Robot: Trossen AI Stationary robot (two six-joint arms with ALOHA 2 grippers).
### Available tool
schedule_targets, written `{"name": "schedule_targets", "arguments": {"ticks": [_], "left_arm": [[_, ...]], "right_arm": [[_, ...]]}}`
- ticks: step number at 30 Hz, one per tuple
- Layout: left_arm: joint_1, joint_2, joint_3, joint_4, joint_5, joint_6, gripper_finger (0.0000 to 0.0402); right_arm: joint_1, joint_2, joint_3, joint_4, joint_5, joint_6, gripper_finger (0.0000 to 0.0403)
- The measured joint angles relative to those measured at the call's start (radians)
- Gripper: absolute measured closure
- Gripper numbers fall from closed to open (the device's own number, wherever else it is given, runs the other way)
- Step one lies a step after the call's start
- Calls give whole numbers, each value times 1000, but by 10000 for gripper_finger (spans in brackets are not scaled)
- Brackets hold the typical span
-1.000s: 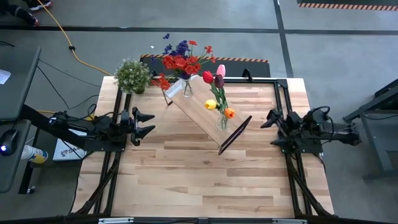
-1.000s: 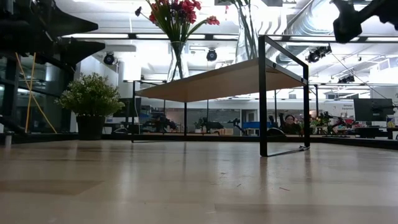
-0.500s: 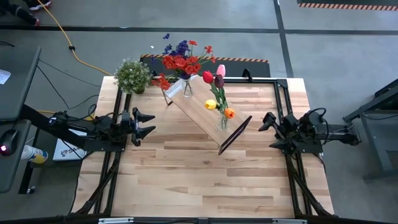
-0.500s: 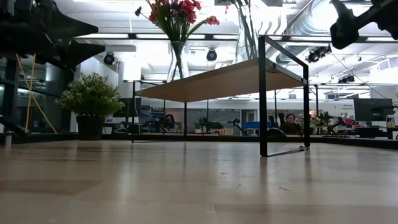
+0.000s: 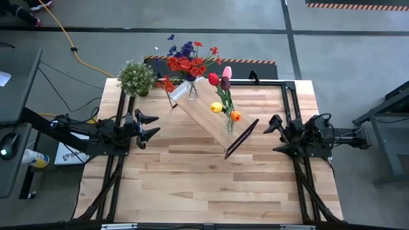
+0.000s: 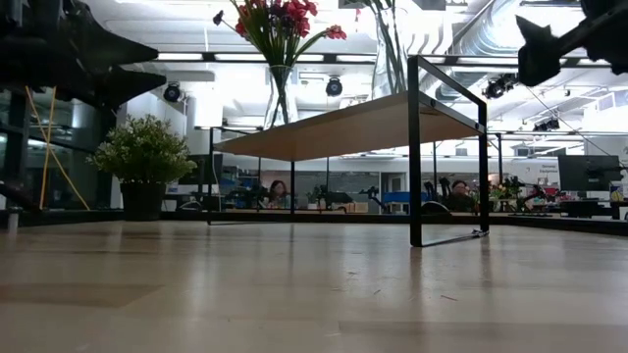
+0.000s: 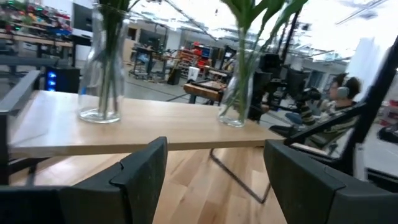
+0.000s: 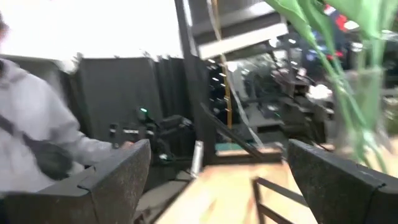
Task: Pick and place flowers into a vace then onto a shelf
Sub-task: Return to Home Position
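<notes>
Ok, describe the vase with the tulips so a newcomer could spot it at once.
Find the light-wood shelf set slantwise across the table's far half. Two clear glass vases stand on it; the tulip vase is at the end nearer the right gripper. Its neighbour, the spray vase, holds red sprays and purple sprigs, while this one holds single tulips, red, maroon, pink, yellow and orange.

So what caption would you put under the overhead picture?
Spray vase and tulip vase stand on the shelf; left tool and right tool wait open, empty, at the table's sides.

Black cabled arms [image 5: 83,134], angular left gripper [image 5: 156,126]
</notes>
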Motion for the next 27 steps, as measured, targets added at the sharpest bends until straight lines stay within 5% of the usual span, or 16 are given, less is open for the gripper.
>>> {"name": "schedule_targets", "arguments": {"ticks": [27], "left_arm": [[0, 1, 0, -83, -250, 67, 103]], "right_arm": [[0, 0, 0, -237, 207, -142, 36]]}}
